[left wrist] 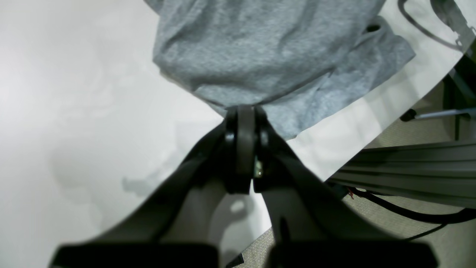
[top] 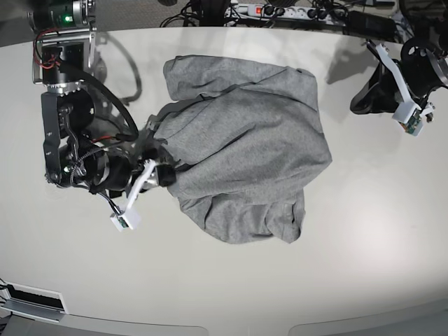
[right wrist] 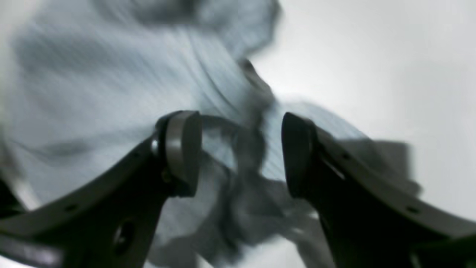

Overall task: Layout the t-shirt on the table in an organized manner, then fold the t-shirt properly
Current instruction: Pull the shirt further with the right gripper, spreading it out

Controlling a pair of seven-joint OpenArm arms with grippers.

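The grey t-shirt (top: 252, 147) lies crumpled in a heap on the off-white table (top: 378, 231), with no lettering showing. My right gripper (top: 162, 173) is at the shirt's left edge. In the blurred right wrist view it (right wrist: 241, 149) is open, with a bunched fold of the shirt (right wrist: 111, 74) between the fingers. My left gripper (top: 362, 98) hovers at the back right, apart from the shirt. In the left wrist view it (left wrist: 243, 111) is shut and empty, and the shirt (left wrist: 260, 48) lies just beyond its tips.
A power strip and cables (top: 280, 10) lie along the table's back edge. The right arm's base (top: 63, 49) stands at the back left. In the left wrist view the table edge, a metal frame rail (left wrist: 409, 167) and floor cables show at the right.
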